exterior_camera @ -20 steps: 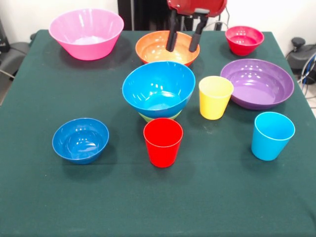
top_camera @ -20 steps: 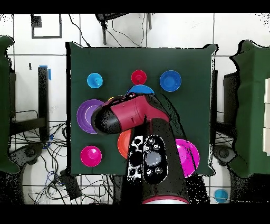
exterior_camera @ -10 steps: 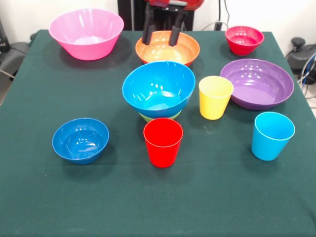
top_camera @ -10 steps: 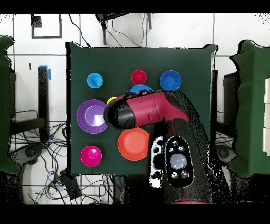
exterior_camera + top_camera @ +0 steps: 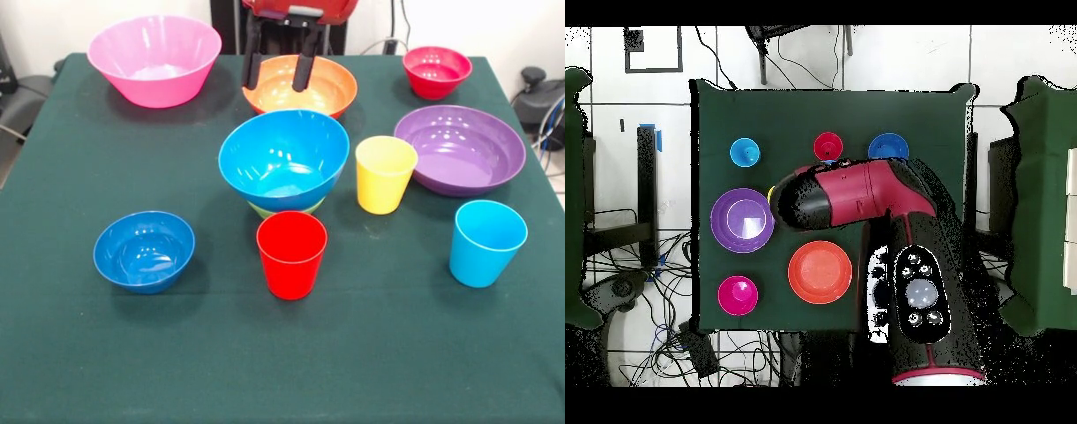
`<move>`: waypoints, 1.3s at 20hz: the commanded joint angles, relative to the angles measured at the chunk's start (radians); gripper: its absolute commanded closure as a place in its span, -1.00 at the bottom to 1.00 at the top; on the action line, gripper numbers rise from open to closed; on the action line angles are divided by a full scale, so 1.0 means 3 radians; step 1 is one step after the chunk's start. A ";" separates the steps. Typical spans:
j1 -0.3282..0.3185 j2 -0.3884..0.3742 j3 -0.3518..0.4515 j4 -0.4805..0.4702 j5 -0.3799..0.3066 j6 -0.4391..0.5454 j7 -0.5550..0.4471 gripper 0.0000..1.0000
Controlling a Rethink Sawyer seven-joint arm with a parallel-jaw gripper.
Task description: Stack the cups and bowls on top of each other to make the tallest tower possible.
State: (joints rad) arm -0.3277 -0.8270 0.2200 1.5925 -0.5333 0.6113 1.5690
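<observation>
Large blue bowl (image 5: pixel 283 157) sits on small green bowl; fingers (image 5: pixel 252 60) spread, empty, over large blue bowl.

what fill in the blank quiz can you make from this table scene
1. The large blue bowl sits on top of a small ____ bowl.
2. The cup standing closest to the purple bowl is the ____ one.
3. The gripper hangs open high over the large ____ bowl.
4. The red cup holds ____ inside it.

Missing words: green; yellow; blue; nothing
</observation>
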 commanded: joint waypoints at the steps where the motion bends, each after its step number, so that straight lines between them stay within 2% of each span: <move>1: -0.0054 0.0266 0.0403 -0.0285 -0.0086 0.0452 -0.0694 -1.00; 10: -0.0083 0.0451 0.0509 -0.0689 -0.0080 0.0719 -0.0716 -1.00; 20: -0.0200 0.0468 0.0571 -0.0675 -0.0157 0.0635 -0.0764 -1.00; 26: -0.0245 0.0578 0.0620 -0.0782 -0.0220 0.0630 -0.0806 -1.00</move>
State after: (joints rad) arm -0.3845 -0.7348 0.3272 1.3849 -0.5390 0.7227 1.5690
